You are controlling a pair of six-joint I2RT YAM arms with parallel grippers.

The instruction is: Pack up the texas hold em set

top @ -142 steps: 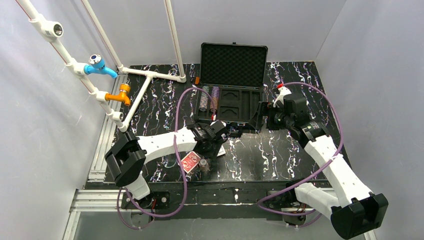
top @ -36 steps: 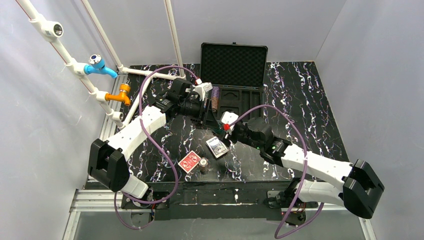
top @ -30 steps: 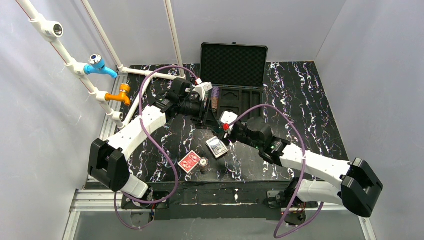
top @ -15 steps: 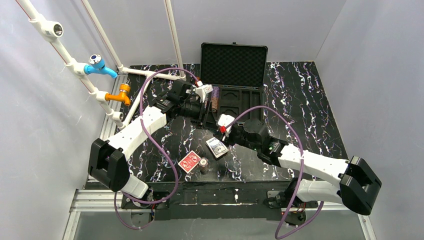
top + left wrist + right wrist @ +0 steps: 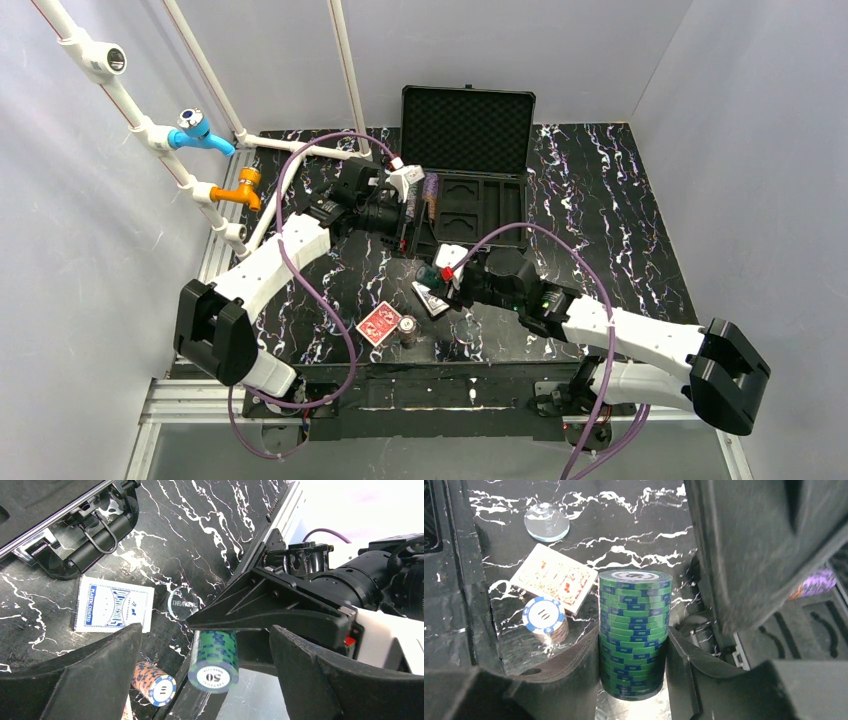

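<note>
The black briefcase (image 5: 467, 150) lies open at the back, with a purple chip stack (image 5: 431, 195) in its tray. My right gripper (image 5: 440, 278) (image 5: 634, 647) is shut on a tall green striped chip stack (image 5: 634, 630) (image 5: 214, 660), just in front of the case. My left gripper (image 5: 408, 228) (image 5: 205, 630) hangs by the case's left front corner, jaws wide open and empty, facing the green stack. A blue-backed deck (image 5: 114, 611) lies partly under the right gripper. A red-backed deck (image 5: 380, 323) and an orange chip stack (image 5: 408, 328) (image 5: 544, 617) sit near the front edge.
A clear dealer button (image 5: 182, 603) (image 5: 546, 522) lies on the black marbled table (image 5: 600, 200). A white pipe frame (image 5: 300, 150) with blue and orange taps stands at the back left. The case's front latch and handle (image 5: 95, 535) are close to the left gripper.
My left jaws have opened wide. The right gripper has shifted a little left and toward the near edge, over the blue-backed deck, with the green stack between its fingers.
</note>
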